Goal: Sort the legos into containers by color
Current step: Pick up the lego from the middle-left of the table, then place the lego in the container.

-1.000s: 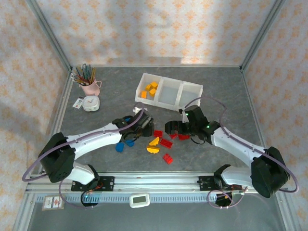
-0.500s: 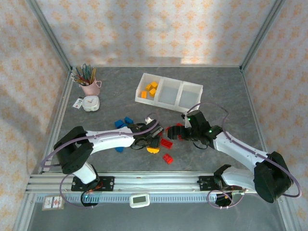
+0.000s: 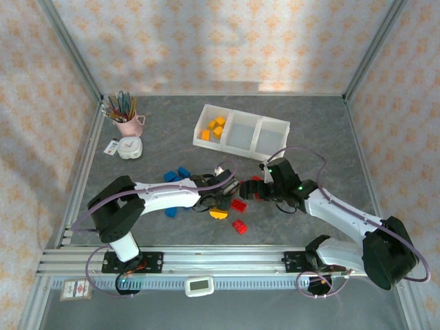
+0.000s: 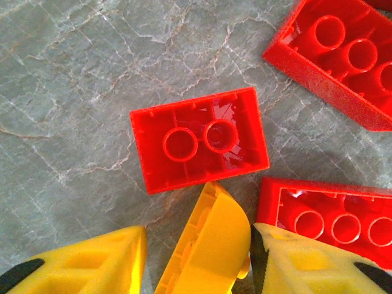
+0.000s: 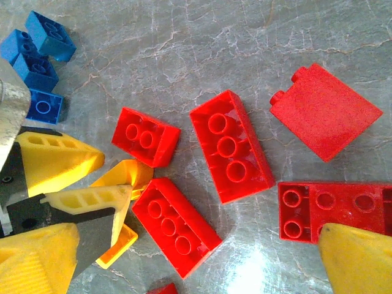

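My left gripper is low over the pile, its fingers on either side of a curved yellow lego. The right finger touches that brick; a gap shows beside the left finger, so the jaws are still open. Red legos lie just beyond it. My right gripper hovers wide open over more red legos, holding nothing. In the top view both grippers, left and right, meet at the pile. The containers stand behind, with yellow legos in the left bin. Blue legos lie left of the pile.
A pink cup of pencils and a small white clock stand at the back left. One red lego and a yellow one lie nearer the front. A metal rail runs along the near edge.
My left arm has reached right into the middle of the pile and its jaws have narrowed around the yellow lego. My right gripper shifted slightly toward the front, then stayed wide open.
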Controlling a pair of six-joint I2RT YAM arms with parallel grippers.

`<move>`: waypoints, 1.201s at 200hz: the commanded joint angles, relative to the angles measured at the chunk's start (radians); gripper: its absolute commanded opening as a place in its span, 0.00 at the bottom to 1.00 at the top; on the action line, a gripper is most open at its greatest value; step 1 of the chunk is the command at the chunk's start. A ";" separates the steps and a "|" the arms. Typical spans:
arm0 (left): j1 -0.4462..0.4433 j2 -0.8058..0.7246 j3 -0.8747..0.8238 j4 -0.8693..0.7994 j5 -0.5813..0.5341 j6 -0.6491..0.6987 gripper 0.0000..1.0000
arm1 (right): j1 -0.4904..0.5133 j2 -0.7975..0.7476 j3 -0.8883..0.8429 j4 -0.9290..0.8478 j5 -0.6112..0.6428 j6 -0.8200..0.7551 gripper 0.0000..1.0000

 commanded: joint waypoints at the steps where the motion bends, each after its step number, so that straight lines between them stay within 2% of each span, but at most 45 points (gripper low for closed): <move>1: -0.004 -0.019 -0.014 0.018 0.030 0.025 0.47 | 0.002 -0.016 -0.013 0.021 0.002 0.003 1.00; 52: -0.005 -0.007 -0.024 0.004 0.009 0.038 0.42 | 0.002 -0.010 -0.002 0.023 -0.005 0.004 1.00; 111: -0.005 -0.043 -0.035 0.009 -0.005 0.038 0.26 | 0.002 -0.015 0.003 0.035 -0.018 0.010 1.00; 150: 0.006 -0.101 -0.051 -0.003 -0.034 0.027 0.24 | 0.003 -0.017 0.013 0.049 -0.044 0.012 1.00; 212: 0.104 -0.230 -0.076 0.025 -0.043 0.007 0.23 | 0.004 -0.031 0.060 0.074 -0.109 0.006 1.00; 240: 0.170 -0.258 -0.029 0.034 -0.088 0.009 0.22 | 0.004 -0.030 0.093 0.087 -0.063 0.019 1.00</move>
